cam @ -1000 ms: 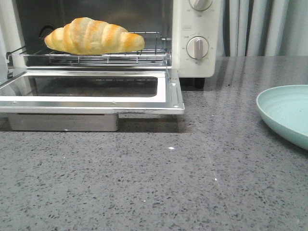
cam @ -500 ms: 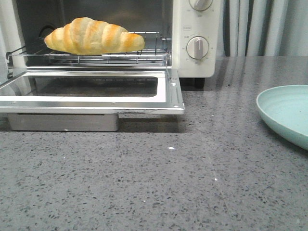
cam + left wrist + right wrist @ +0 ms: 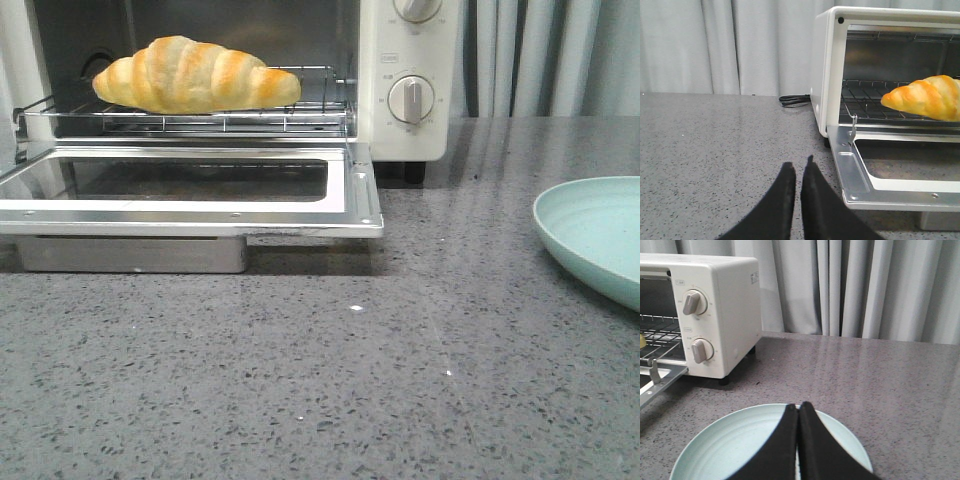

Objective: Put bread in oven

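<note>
We see the golden-yellow ridged bread (image 3: 195, 75) on the cream-white oven's (image 3: 410, 120) wire rack, well ahead of our left gripper (image 3: 798, 175), pinched narrow; right gripper (image 3: 798, 415), fingers pressed together, empty over the mint-green plate (image 3: 715, 450).

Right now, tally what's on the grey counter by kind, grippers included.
Cream-white toaster oven, door open: 1
Golden croissant-shaped bread on the wire rack: 1
Pale mint-green plate: 1
Black grippers, left and right, both shut: 2
Total: 5
</note>
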`<control>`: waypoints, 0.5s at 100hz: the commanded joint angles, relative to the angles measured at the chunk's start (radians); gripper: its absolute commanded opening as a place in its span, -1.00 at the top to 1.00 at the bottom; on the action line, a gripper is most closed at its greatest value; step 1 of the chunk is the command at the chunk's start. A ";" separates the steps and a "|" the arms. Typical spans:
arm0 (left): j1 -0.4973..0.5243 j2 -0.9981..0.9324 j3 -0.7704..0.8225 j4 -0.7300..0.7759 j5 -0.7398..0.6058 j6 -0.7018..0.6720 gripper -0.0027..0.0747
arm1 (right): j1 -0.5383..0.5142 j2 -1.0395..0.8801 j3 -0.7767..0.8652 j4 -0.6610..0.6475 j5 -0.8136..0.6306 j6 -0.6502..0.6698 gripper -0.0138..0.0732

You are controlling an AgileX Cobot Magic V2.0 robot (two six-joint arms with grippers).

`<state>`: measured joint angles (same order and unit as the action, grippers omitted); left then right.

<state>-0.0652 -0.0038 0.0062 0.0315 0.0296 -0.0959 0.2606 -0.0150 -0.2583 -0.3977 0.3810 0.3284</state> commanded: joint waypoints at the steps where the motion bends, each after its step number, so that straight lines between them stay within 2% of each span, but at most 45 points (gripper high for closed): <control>1: 0.003 -0.029 0.022 -0.010 -0.075 -0.002 0.98 | -0.006 -0.012 0.014 0.012 -0.112 -0.002 0.81; 15: 0.003 -0.029 0.022 -0.010 -0.075 -0.002 0.98 | -0.006 -0.012 0.122 0.051 -0.236 -0.018 0.81; 33: 0.003 -0.029 0.022 -0.010 -0.075 -0.002 0.98 | -0.006 -0.012 0.233 0.229 -0.415 -0.276 0.81; 44: 0.003 -0.029 0.022 -0.010 -0.075 -0.002 0.98 | -0.006 -0.012 0.285 0.267 -0.480 -0.328 0.81; 50: 0.003 -0.029 0.022 -0.010 -0.075 -0.002 0.98 | -0.006 -0.012 0.283 0.267 -0.443 -0.328 0.81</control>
<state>-0.0652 -0.0038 0.0062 0.0315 0.0296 -0.0959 0.2606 -0.0150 0.0164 -0.1475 0.0336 0.0357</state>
